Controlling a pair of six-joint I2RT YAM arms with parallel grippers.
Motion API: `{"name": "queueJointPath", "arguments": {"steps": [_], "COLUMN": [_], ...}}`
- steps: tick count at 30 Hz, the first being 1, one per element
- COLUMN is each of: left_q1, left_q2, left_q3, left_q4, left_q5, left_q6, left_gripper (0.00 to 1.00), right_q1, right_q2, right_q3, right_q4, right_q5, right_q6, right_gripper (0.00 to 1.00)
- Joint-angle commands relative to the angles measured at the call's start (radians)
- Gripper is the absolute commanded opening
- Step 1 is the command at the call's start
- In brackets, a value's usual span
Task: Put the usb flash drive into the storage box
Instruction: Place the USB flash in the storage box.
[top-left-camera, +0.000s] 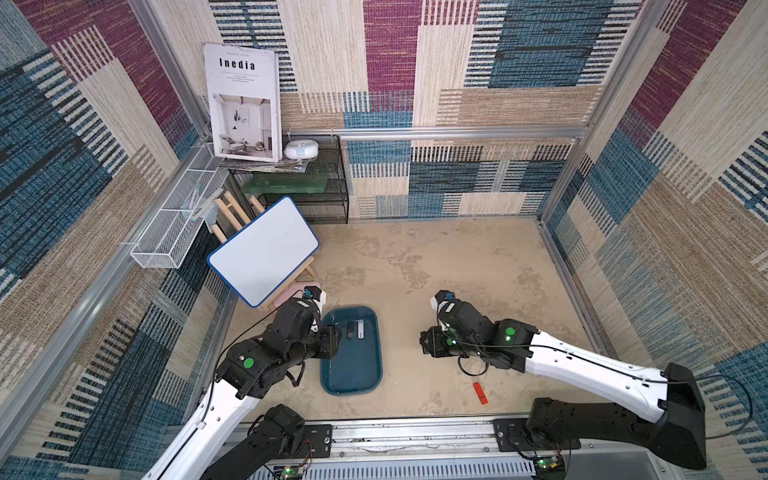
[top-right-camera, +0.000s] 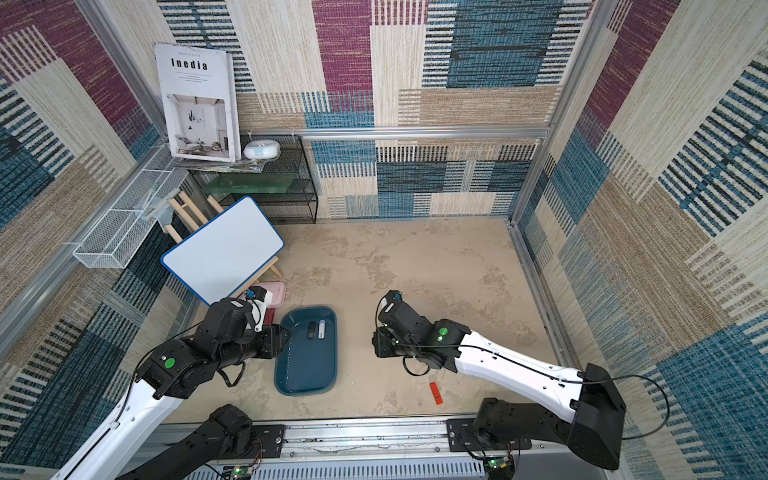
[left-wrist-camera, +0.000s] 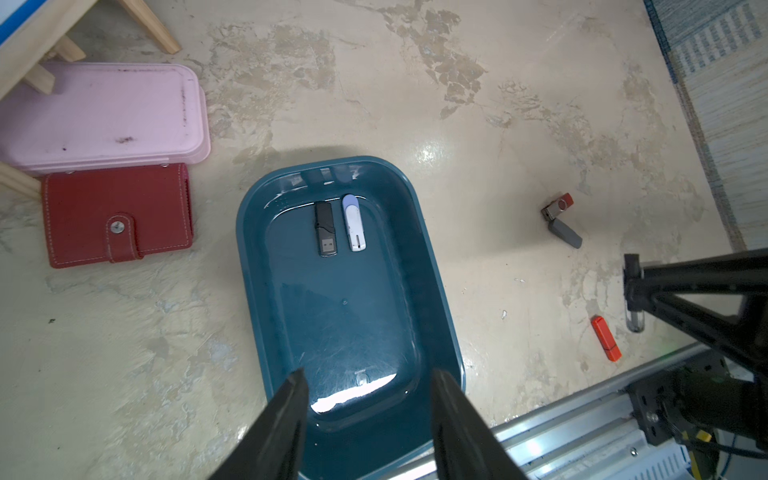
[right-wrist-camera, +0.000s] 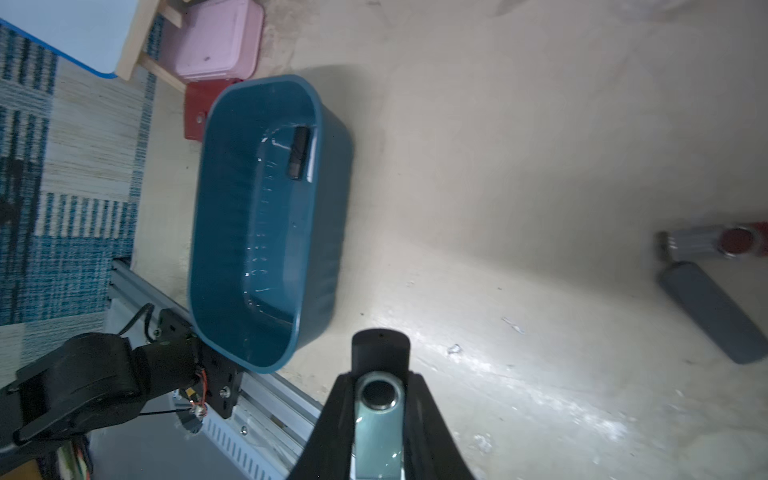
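Black usb flash drive (right-wrist-camera: 380, 351), silver swivel, clamped in R claw (right-wrist-camera: 380, 378); L claw (left-wrist-camera: 370, 374) apart.

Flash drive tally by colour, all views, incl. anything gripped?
Black drive, in the tray: 1
White drive, in the tray: 1
Red and silver drive: 1
Grey drive: 1
Orange-red drive: 1
Silver and black drive, in the right gripper: 1
Total: 6
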Motion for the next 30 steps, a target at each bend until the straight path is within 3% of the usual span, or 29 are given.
{"name": "queueJointPath", "arguments": {"steps": [1, 8, 14, 18, 30], "left_q1": [0.013, 0.081, 0.102, 0.108, 0.113], "left_q2": [-0.014, -0.049, -0.066, -0.086, -0.093], "left_q3": [0.01, 0.012, 0.012, 0.016, 0.013], "left_q4": [-0.025, -0.036, -0.036, -0.053, -0.053], "left_q5": [-0.083, -0.134, -0.139, -0.19, -0.197], "left_q6": [-0.017, -0.03, -0.032, -0.052, -0.054], "left_gripper": [0.52, 0.52, 0.52, 0.52, 0.53], "right_q1": [0.044, 0.105, 0.126, 0.126, 0.103], "right_q2": [0.09, 0.373, 0.636, 0.738, 1.017], "right_q3": [0.072, 0.29, 0.525, 0.593, 0.861], "right_q4": [0.098, 0.171, 0.121, 0.158, 0.048], "right_q5": [-0.018, -0.023, -0.025, -0.05, 0.027], "right_q6": [0.021, 0.049, 0.074, 0.108, 0.115], "right_gripper": [0.13, 0.13, 0.13, 0.14, 0.17]}}
